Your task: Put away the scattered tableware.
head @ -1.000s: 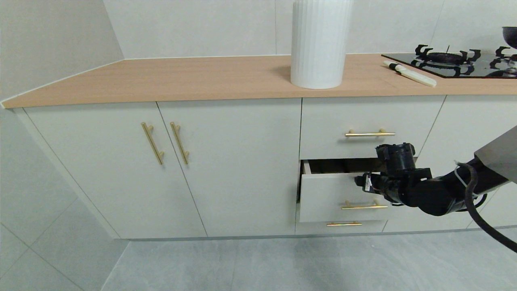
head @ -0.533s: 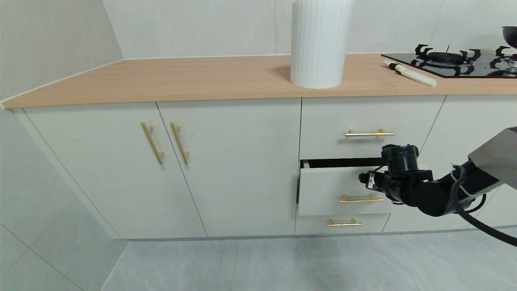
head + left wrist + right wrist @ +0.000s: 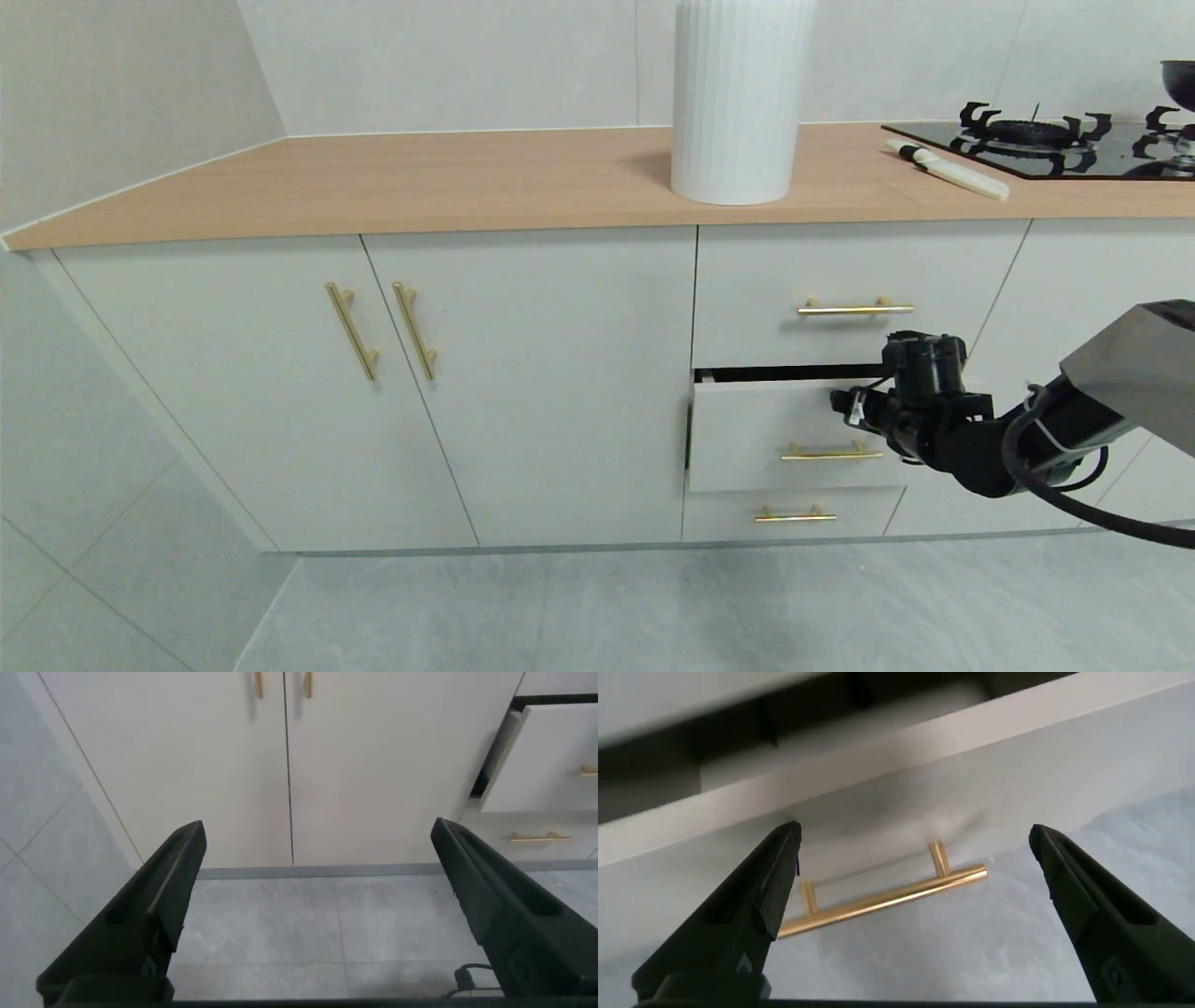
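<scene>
Right gripper [image 3: 913, 859], jaws spread wide, faces the middle drawer [image 3: 766, 429] at lower right of the head view, with the brass handle [image 3: 887, 896] framed between its fingers. Left gripper [image 3: 316, 831], equally wide and empty, points toward the cabinet doors. A pale utensil [image 3: 948, 169] lies on the countertop [image 3: 420, 182], upper right, beside the hob [image 3: 1046, 149]. Step in hand, apparently: pushing the drawer shut. The next move calls for pressing until the dark gap closes. Since the earlier frames that gap has narrowed markedly.

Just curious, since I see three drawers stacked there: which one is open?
The middle drawer: its front stands out from the cabinet, with a dark gap above it. The top drawer and bottom drawer sit flush, shut.
</scene>
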Controlling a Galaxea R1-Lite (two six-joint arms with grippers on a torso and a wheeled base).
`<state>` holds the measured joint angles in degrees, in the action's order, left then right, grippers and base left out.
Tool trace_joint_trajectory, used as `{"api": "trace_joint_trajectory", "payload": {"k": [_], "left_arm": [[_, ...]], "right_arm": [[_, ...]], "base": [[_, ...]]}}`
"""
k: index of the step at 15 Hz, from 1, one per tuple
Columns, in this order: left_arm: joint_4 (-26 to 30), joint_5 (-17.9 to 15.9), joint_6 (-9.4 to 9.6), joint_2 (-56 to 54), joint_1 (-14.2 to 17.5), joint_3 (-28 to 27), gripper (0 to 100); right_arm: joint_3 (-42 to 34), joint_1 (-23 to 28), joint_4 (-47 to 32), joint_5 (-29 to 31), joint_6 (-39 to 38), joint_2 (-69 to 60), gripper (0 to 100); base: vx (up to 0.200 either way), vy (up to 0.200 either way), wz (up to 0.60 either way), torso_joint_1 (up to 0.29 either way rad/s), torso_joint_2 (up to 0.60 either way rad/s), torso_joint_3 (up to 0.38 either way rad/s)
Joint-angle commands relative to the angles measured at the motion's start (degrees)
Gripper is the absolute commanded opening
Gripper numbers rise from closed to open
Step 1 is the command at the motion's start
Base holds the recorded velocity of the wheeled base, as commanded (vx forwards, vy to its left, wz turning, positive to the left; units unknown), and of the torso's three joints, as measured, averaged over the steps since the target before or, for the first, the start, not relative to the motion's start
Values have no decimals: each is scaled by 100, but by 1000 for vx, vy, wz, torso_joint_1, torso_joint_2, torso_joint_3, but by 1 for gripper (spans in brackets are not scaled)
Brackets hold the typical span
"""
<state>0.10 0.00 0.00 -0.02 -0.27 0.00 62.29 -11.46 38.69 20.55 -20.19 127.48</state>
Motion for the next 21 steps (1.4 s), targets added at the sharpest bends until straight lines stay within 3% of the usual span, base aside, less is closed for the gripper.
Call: {"api": "trace_joint_trajectory", "payload": {"k": [1, 21], "left_arm": [[-1, 0, 0, 2, 0, 0, 100], [-1, 0, 0, 2, 0, 0, 100]], "right_arm": [[37, 47, 24, -7, -3, 155, 100], [1206, 337, 51, -7, -653, 963, 100]], "base": [[0, 0, 0, 0, 0, 0], [0, 0, 0, 0, 0, 0]]}}
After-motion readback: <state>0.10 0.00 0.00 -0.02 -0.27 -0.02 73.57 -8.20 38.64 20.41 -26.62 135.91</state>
